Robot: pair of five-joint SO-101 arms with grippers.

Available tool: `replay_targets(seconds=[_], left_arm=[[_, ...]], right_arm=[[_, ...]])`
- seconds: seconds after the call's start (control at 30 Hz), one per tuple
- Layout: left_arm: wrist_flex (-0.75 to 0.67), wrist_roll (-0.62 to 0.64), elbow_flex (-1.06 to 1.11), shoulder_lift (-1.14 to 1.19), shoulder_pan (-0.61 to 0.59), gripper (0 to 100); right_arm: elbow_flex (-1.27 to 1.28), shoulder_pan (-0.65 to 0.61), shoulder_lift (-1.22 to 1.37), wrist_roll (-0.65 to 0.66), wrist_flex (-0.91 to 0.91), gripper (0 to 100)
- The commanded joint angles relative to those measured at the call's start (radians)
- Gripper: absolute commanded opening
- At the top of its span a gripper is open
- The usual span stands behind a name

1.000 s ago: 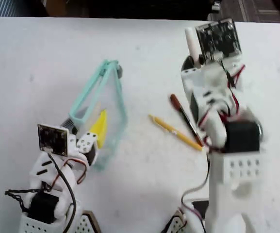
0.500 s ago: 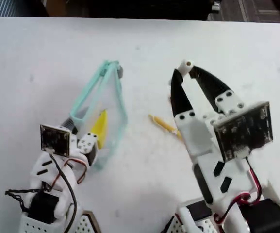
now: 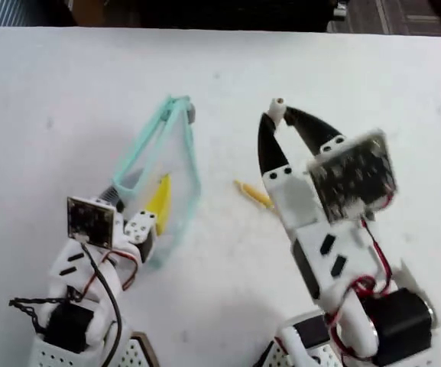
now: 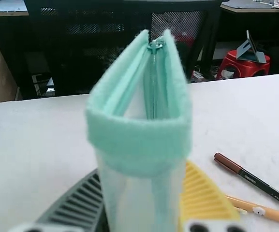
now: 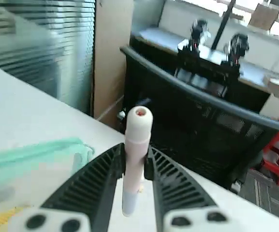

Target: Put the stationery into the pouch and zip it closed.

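Over table (image 3: 52,92), right tool (image 3: 277,118) (jaws narrow) around white pen (image 5: 138,126).

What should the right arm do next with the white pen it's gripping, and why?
Probably swing the right gripper across to the clear mint-edged pouch. It is shut on the white cylindrical pen, and the left gripper holds the pouch with its mouth open, so the pen looks ready to go in.

One pouch (image 4: 139,140), one pen (image 4: 253,180), one pencil (image 3: 252,194), one marker (image 5: 135,159).
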Motion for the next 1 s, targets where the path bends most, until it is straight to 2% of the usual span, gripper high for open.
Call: replay_targets(seconds=[0.0,0.13,0.4,0.63,0.97], left_arm=[[0.018,-0.015,-0.012,-0.005,0.099,17],[0.023,-0.064,-0.012,-0.005,0.128,17],[0.021,-0.064,-0.012,-0.005,0.127,17],[0.021,-0.068,-0.012,-0.005,0.125,17],[0.021,-0.068,-0.012,-0.005,0.125,17]], right_arm=[[-0.005,-0.096,0.002,-0.003,-0.101,1.7],[-0.014,-0.22,0.004,-0.002,-0.139,1.6],[-0.084,-0.404,0.015,-0.006,-0.143,1.6],[-0.086,-0.421,0.111,-0.006,-0.113,1.6],[-0.144,-0.421,0.076,-0.006,-0.058,1.6]])
